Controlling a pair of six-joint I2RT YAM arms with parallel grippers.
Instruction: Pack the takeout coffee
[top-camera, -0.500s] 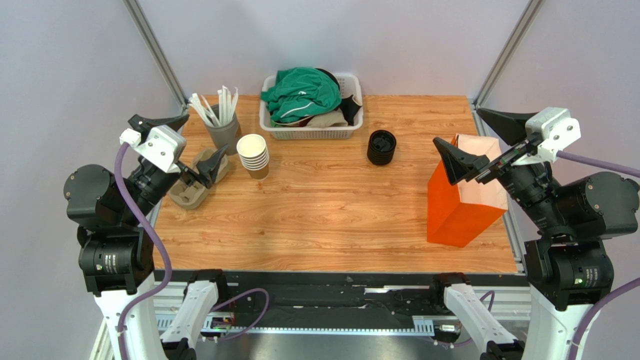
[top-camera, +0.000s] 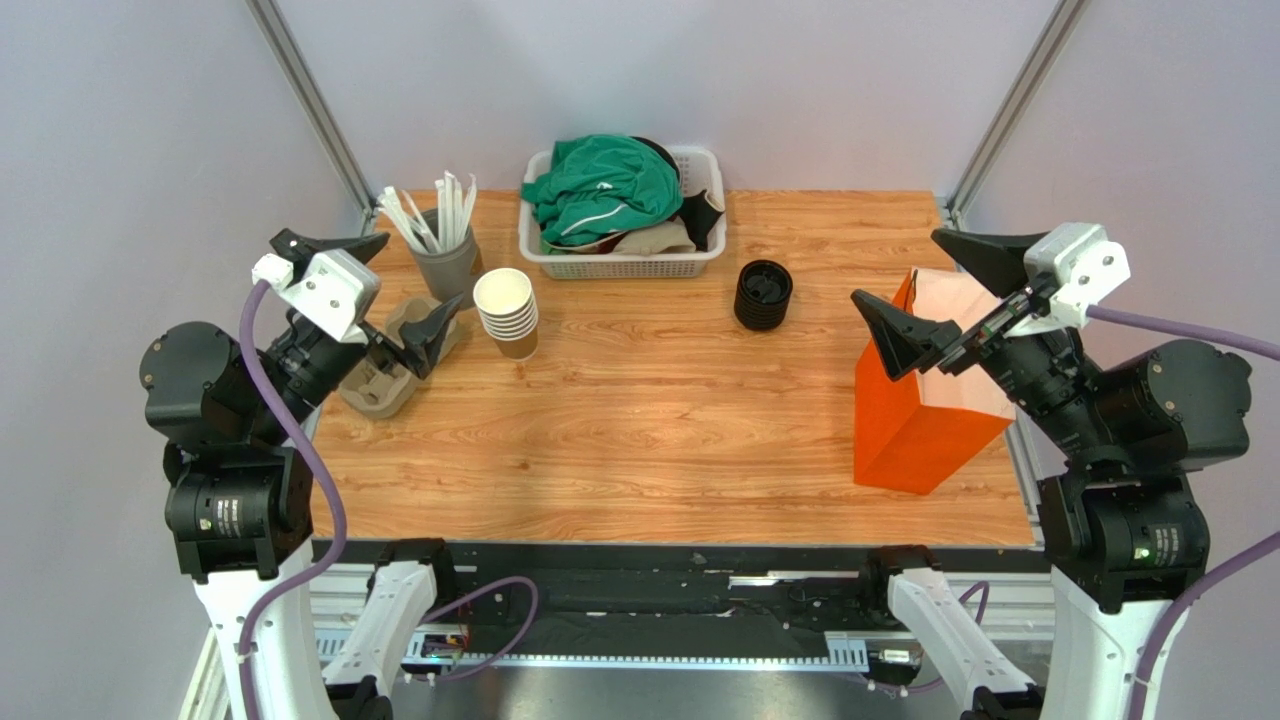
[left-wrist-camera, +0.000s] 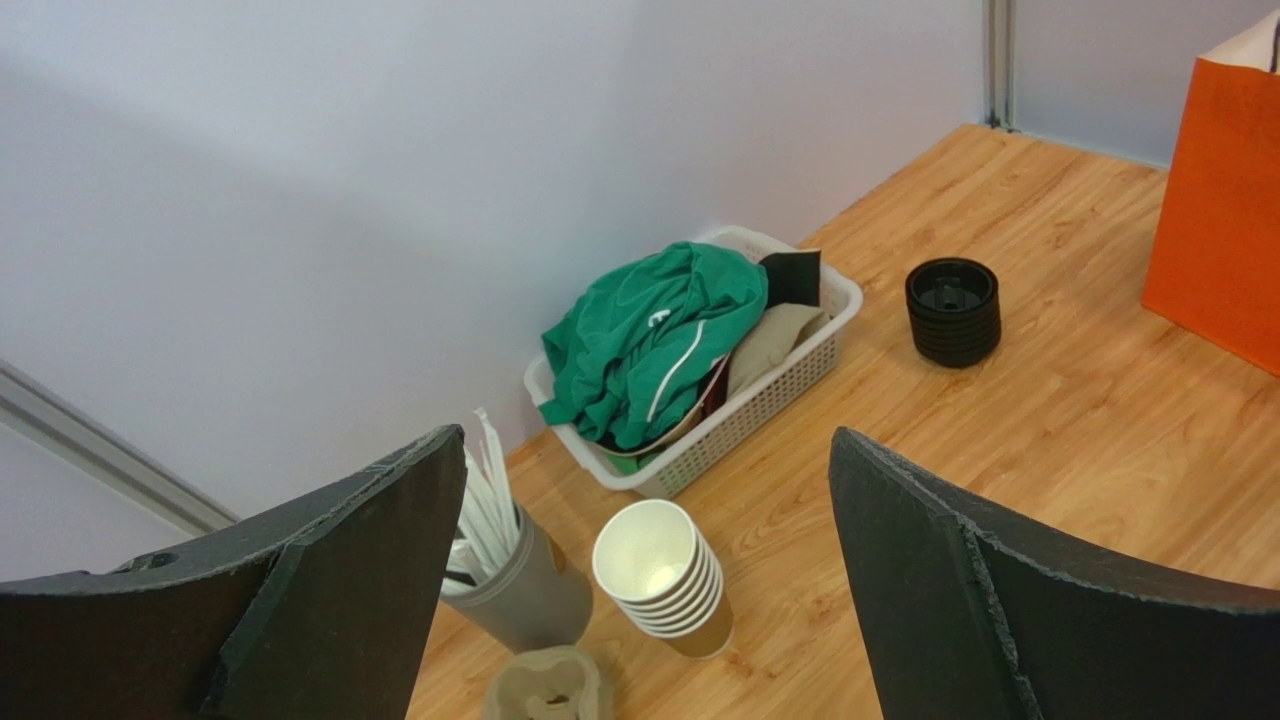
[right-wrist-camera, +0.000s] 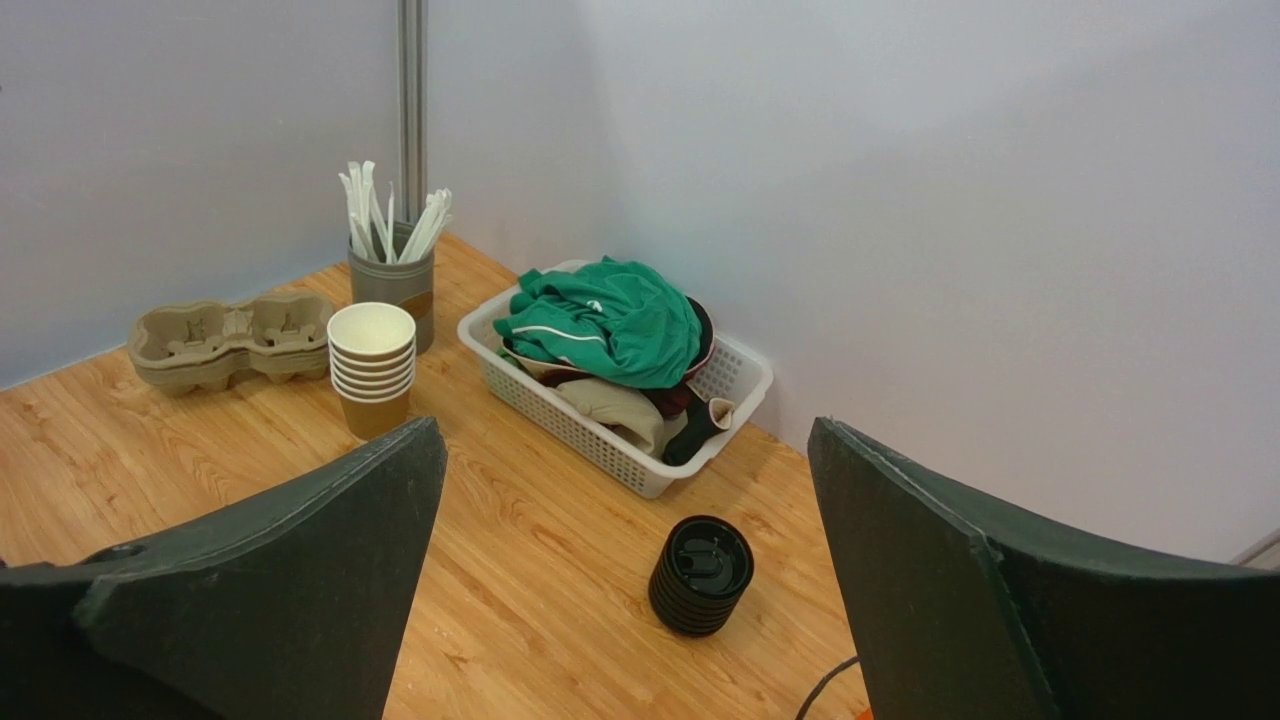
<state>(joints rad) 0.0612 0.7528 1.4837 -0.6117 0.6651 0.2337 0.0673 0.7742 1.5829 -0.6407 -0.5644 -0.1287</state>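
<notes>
1. The right claw (top-camera: 894, 264) has slid a little toward the white basket (top-camera: 616, 267), still over the mouth of the orange bag (top-camera: 917, 413). The left claw (top-camera: 421, 267) has edged slightly nearer the basket too. Nothing on the desk (top-camera: 661, 435) has shifted.
2. Both claws are spread wide and hold nothing.
3. The takeout coffee, a cup with its lid on, shows in no view. There is only the stack of open cups (top-camera: 508, 312) just in front of the basket's left corner, and the stack of black lids (top-camera: 763, 294) in front of its right corner, well apart.
4. I judge these small moves as the start of a reach: nothing is packed, and a cup probably needs a lid first.
5. The bag stands upright, further from the basket than the lids, on the right arm's side.
</notes>
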